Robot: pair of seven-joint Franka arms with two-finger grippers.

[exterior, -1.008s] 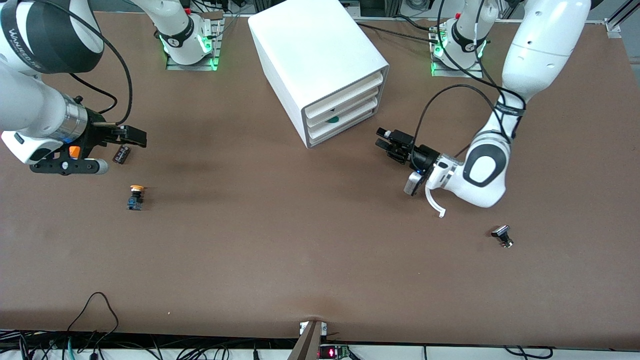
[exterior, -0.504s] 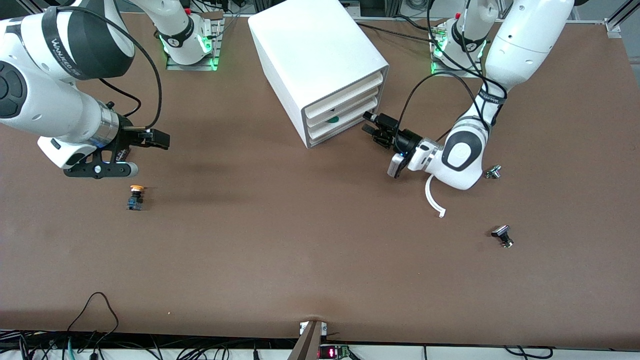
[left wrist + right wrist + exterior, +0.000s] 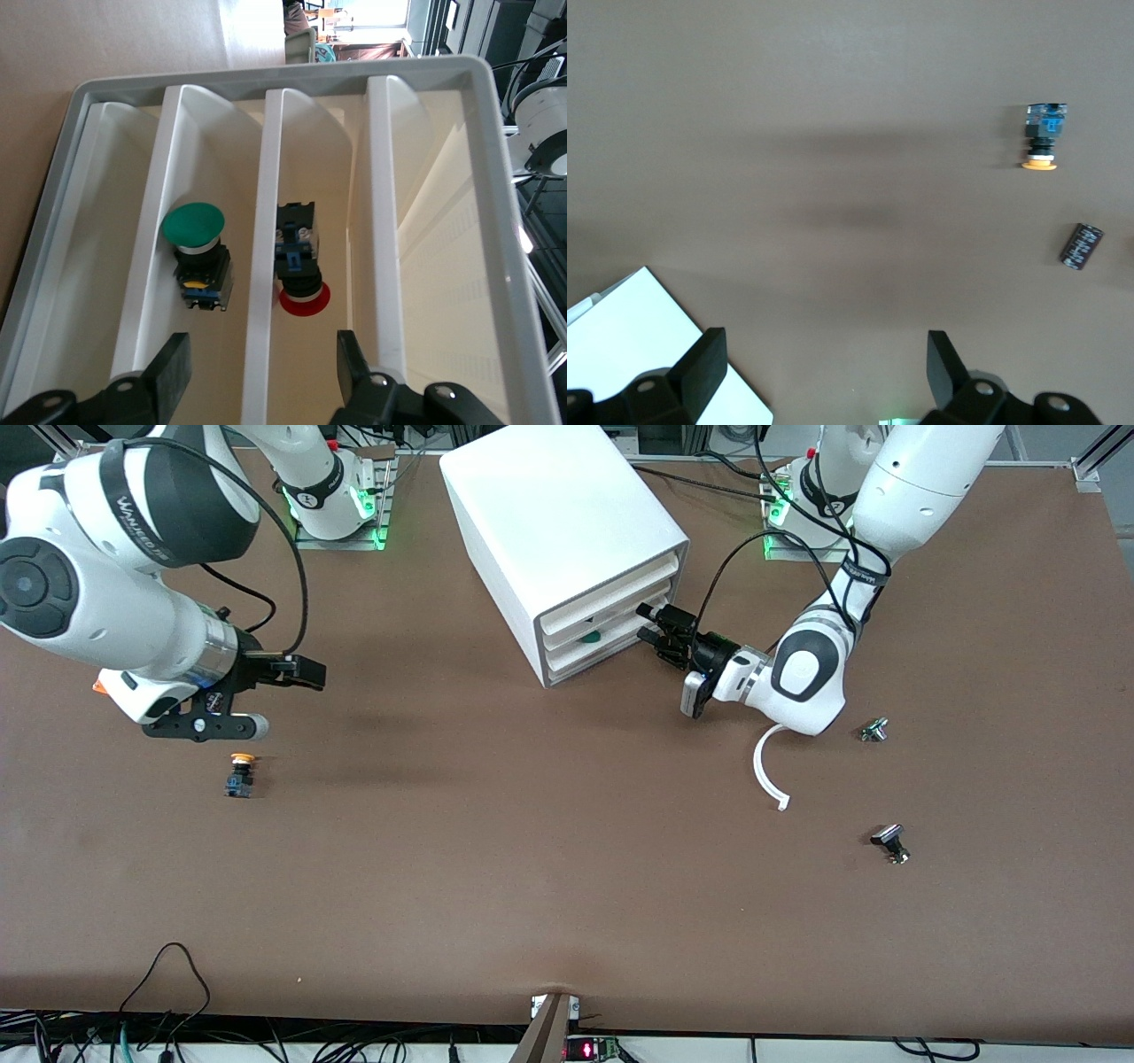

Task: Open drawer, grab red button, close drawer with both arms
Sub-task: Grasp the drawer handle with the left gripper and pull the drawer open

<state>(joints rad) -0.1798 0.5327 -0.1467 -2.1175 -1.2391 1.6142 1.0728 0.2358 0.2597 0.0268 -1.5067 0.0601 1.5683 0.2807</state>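
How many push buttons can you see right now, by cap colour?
Red cap: 1, the button in the cabinet.
Green cap: 1, the green button in the slot beside it.
Orange cap: 1, the orange button on the table.
Total: 3.

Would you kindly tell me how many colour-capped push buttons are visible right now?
3. The green-capped button and the red-capped button lie in neighbouring compartments of the cabinet; the orange-capped button stands on the table, toward the right arm's end. Others may be hidden inside.
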